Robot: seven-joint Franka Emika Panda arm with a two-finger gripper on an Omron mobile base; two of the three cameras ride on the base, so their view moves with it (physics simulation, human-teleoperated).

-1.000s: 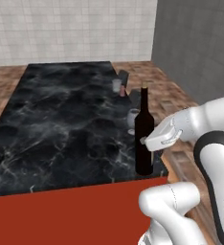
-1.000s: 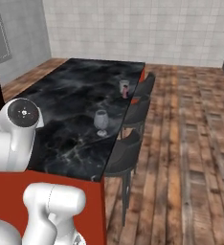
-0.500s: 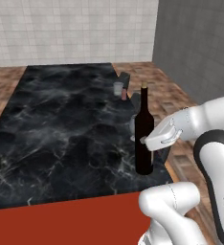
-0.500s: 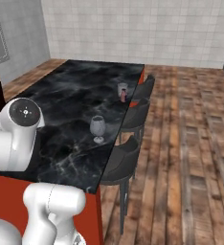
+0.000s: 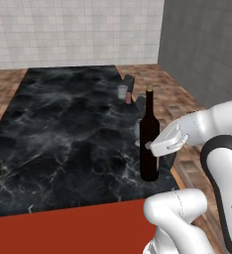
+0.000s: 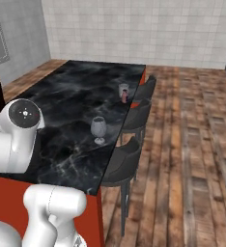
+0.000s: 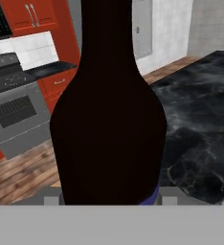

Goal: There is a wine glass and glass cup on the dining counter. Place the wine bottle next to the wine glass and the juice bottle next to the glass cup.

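My gripper (image 5: 156, 147) is shut on the wine bottle (image 5: 149, 141), a tall dark bottle with a tan top, held upright over the near right corner of the dining counter (image 5: 53, 129). In the hand view the wine bottle (image 7: 109, 119) stands very close between the fingertips (image 7: 170, 194). The wine glass (image 6: 98, 129) stands near the counter's right edge, partly behind the bottle in the left base view. Farther along that edge the glass cup (image 5: 122, 92) and the small pink juice bottle (image 5: 128, 97) stand side by side, as do the glass cup (image 6: 123, 90) and juice bottle (image 6: 124, 97) in the right base view.
Dark stools (image 6: 133, 116) line the counter's right side above a wooden floor (image 6: 197, 144). The counter's red front (image 5: 63, 230) faces me. In the hand view a grey stove (image 7: 18, 115) and red cabinets (image 7: 23, 14) lie beyond the bottle.
The whole picture has shifted slightly, so the base has moved a little closer to the counter. The wine bottle stays in my gripper, in the same place relative to the arm.
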